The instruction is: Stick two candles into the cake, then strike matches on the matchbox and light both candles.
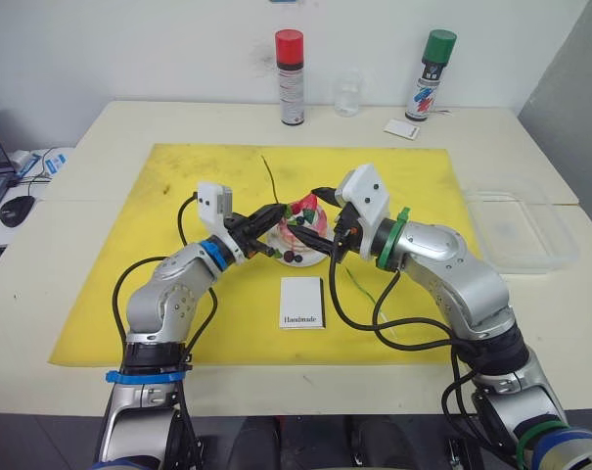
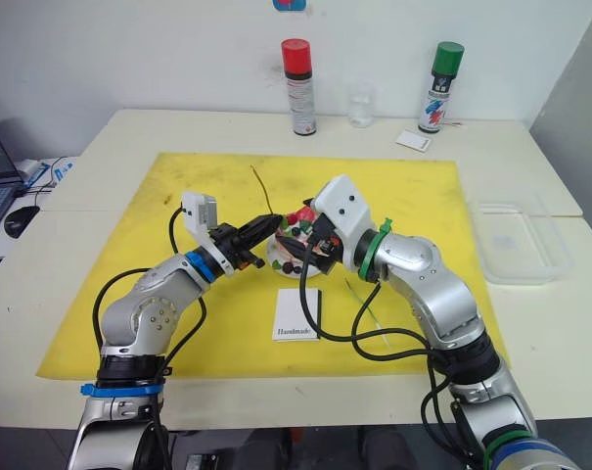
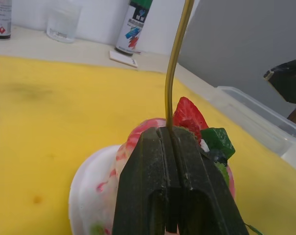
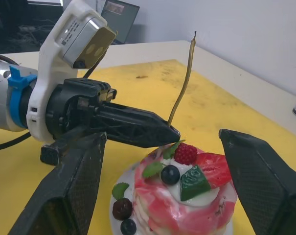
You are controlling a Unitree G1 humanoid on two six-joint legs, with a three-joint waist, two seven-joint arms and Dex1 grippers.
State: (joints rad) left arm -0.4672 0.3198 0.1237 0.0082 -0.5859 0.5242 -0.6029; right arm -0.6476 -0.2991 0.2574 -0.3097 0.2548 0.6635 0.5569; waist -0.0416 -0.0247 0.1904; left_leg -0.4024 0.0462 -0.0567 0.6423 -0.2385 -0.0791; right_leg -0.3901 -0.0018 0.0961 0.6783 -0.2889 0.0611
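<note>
The pink-and-white cake (image 1: pixel 300 233) sits on its small white plate (image 3: pixel 89 196) in the middle of the yellow mat (image 1: pixel 178 294). My left gripper (image 1: pixel 276 213) is shut on a thin gold candle (image 3: pixel 174 58), which stands up from its fingertips at the cake's top edge beside the strawberry (image 3: pixel 189 115). The open right gripper (image 4: pixel 170 196) has one finger on each side of the cake. A second candle (image 2: pixel 359 299) lies on the mat under my right arm. The white matchbox (image 1: pixel 302 303) lies in front of the cake. The matches are out of view.
At the table's back stand a red-capped spray can (image 1: pixel 290 76), a glass (image 1: pixel 347 93), a green-capped can (image 1: pixel 432 73) and a small white card (image 1: pixel 401 128). A clear plastic container (image 1: pixel 519 230) sits at the right, a mouse (image 1: pixel 17 209) at the left.
</note>
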